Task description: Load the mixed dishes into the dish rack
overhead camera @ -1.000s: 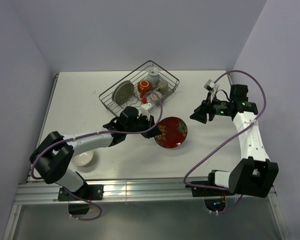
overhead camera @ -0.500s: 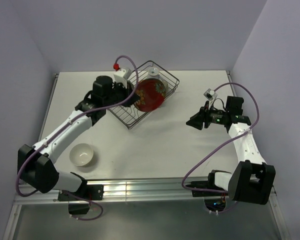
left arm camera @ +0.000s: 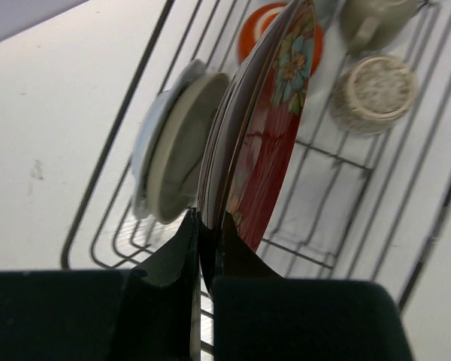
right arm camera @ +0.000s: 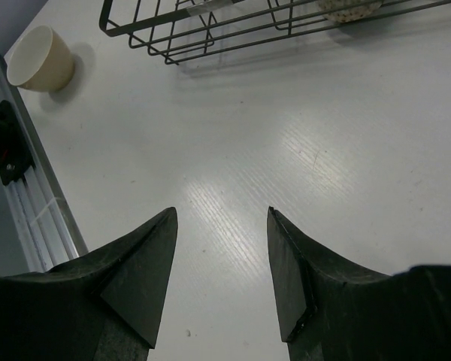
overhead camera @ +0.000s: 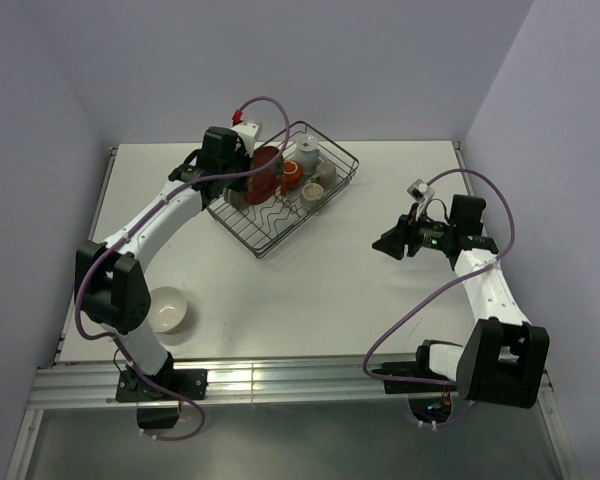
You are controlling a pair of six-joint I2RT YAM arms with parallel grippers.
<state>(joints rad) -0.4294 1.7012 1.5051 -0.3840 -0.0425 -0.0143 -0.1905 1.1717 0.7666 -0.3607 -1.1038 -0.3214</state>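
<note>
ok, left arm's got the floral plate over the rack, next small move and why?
Probably lower slightly, then open the left gripper: it pinches the red floral plate by the rim, on edge inside the dish rack beside the olive-grey plate.

Upper centre of the top view: the dish rack [overhead camera: 275,222] on the surface [overhead camera: 330,290]. Inside it, an upright plate [overhead camera: 266,170] stands at frame left, with a mug [overhead camera: 291,177] and cups [overhead camera: 327,172] to its right. A bowl [overhead camera: 165,310] lies at lower left, well apart.

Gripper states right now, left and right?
Left gripper: shut on the red floral plate.
Right gripper: open, holding nothing.
</note>
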